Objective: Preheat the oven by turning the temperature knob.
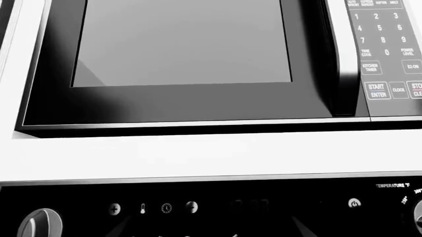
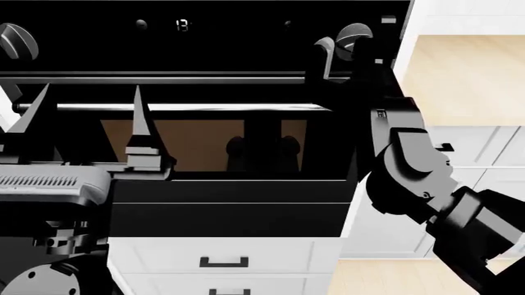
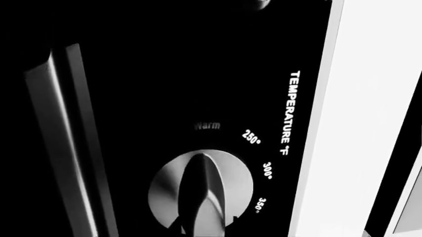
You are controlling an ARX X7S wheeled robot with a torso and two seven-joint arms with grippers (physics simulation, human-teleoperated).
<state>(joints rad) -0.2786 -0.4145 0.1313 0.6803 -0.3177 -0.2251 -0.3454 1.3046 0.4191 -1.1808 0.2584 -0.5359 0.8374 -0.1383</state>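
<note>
The oven (image 2: 205,138) fills the head view, glossy black with a brown-tinted window and a silver bar handle (image 2: 205,107). The temperature knob (image 3: 201,190), a silver dial with a raised ridge, sits under the TEMPERATURE °F scale in the right wrist view. It also shows at the panel's right end (image 2: 355,34). My right gripper (image 3: 204,224) has one dark fingertip pressed against each side of the ridge. My left gripper (image 2: 87,92) hangs open in front of the handle, its pointed fingers wide apart with nothing between them.
A built-in microwave (image 1: 181,44) with its keypad (image 1: 382,49) sits above the oven panel (image 1: 264,207). A second knob (image 2: 16,40) is at the panel's left end. White drawers with black handles (image 2: 223,262) lie below, and white cabinets (image 2: 484,147) stand to the right.
</note>
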